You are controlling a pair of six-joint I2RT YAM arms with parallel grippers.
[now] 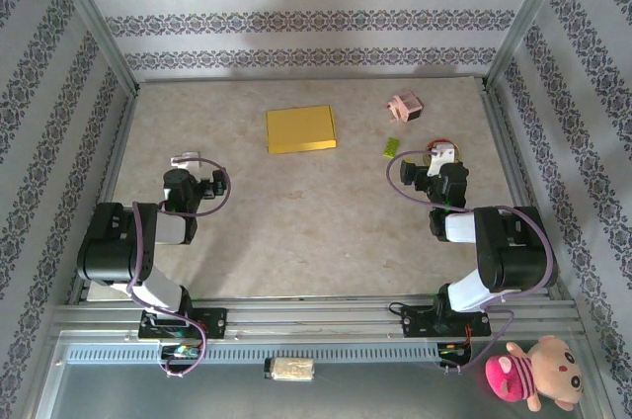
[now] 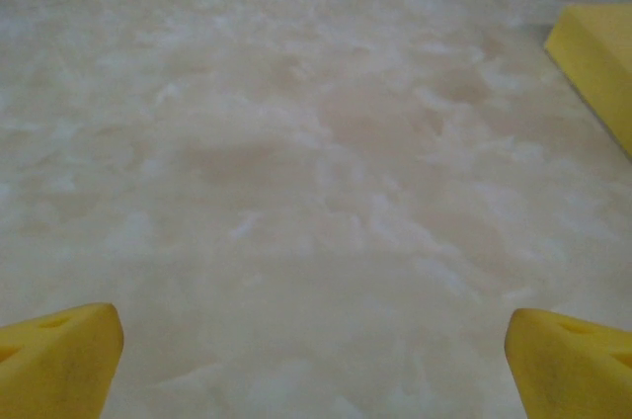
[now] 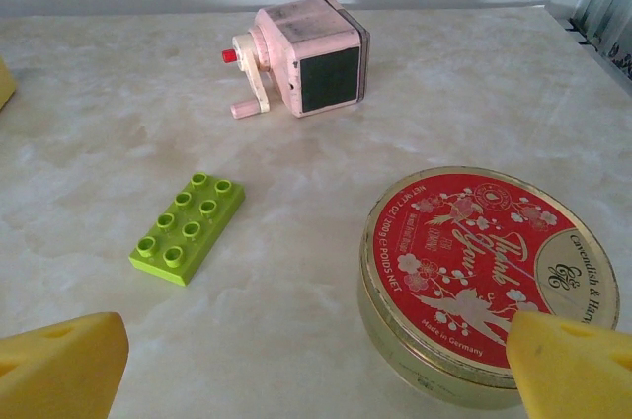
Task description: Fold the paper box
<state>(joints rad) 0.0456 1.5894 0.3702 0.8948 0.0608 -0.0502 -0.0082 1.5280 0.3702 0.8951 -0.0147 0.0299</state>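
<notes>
Marble table (image 1: pixel 296 231), box (image 2: pixel 597 53) ahead-right of the left gripper (image 2: pixel 316 360), tin (image 3: pixel 489 271) just ahead-right of the right gripper (image 3: pixel 316 365), brick (image 3: pixel 188 226) ahead-left, pink sharpener (image 3: pixel 306 58) beyond, both grippers spread wide, empty.

Plain yellow paper box (image 1: pixel 300 129); mottled beige, marble-like table (image 1: pixel 296 231). Pale pink boxy item (image 3: pixel 306 58), lime green studded brick (image 3: pixel 188 226), round tin (image 3: pixel 489 271) with red lid, white floral print, perhaps gold-toned side. Walls (image 1: pixel 296 14) banded white and grey-purple damask.
</notes>
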